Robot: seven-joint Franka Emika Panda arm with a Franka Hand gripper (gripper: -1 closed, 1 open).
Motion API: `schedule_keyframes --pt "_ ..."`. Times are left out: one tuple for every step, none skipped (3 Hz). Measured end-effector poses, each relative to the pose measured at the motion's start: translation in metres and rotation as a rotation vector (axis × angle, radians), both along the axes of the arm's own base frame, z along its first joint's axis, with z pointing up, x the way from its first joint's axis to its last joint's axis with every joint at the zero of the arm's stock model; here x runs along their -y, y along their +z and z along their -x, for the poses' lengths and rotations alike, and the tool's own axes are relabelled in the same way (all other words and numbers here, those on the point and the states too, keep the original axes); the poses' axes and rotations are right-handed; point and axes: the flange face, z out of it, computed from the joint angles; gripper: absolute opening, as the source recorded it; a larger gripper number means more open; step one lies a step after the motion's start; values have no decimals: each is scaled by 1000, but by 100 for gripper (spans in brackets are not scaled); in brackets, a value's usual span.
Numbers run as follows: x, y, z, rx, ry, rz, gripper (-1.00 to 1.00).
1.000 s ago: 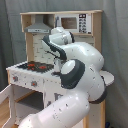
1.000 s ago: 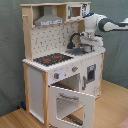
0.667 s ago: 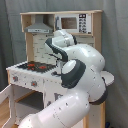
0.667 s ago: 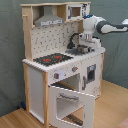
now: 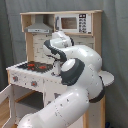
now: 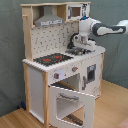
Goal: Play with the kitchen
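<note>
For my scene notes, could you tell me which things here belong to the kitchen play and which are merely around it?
Job:
the kitchen
stovetop
sink
open oven door
robot arm

Around:
grey curtain
wooden floor

The big toy kitchen of white panels and pale wood has a black stovetop with red rings, and the smooth robot arm is white.

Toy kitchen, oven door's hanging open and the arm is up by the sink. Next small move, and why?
Probably lower the tool a little toward the sink. In the second exterior view it sits right over the sink side of the counter, beside the stovetop, while the oven door is open well below it. The sink is the closest part to play with.
</note>
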Motion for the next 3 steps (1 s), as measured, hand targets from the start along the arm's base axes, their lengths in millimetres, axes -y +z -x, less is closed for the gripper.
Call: schedule_keyframes --pt "0 0 0 0 1 0 100" --pt "3 6 -9 21 5 -15 100" --pt "-15 39 8 26 24 -22 100"
